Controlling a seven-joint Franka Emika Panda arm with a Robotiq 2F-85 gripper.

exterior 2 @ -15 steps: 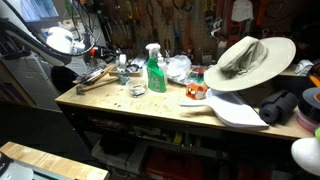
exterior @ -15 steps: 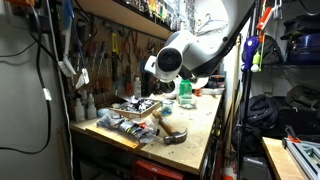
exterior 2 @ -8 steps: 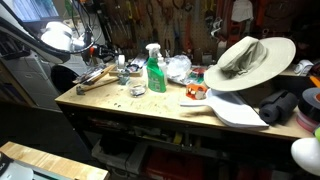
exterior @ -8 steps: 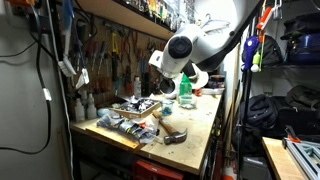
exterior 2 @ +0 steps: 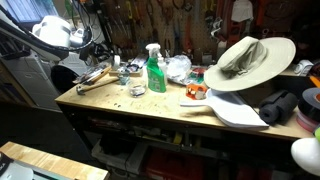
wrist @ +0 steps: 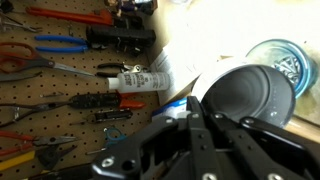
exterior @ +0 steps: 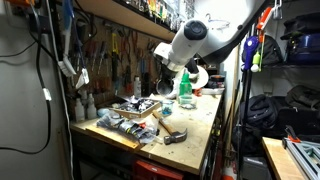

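My gripper (wrist: pixel 196 104) has its two black fingers pressed together, and the thin rim of a grey metal cup is pinched between them. It hangs in the air above the back of the wooden workbench (exterior: pixel 200 135), below the white arm (exterior: pixel 186 42). In the wrist view the grey metal cup (wrist: pixel 245 95) hangs from the fingertips, next to a blue-rimmed jar (wrist: pixel 277 56). A white bottle stands on the bench in front of the pegboard (wrist: pixel 70 95). In an exterior view the arm (exterior 2: pixel 55 30) is above the bench's far end, with the gripper mostly hidden.
A hammer (exterior: pixel 168 128) and loose tools lie on the bench. A green spray bottle (exterior 2: pixel 155 70) stands mid-bench and also shows in the other exterior view (exterior: pixel 185 92). A wide-brimmed hat (exterior 2: pixel 250 58) and a white dustpan (exterior 2: pixel 235 110) lie at one end. A tool-covered pegboard wall stands behind.
The arm has turned the gripper but hardly moved it. The gripper stays shut.
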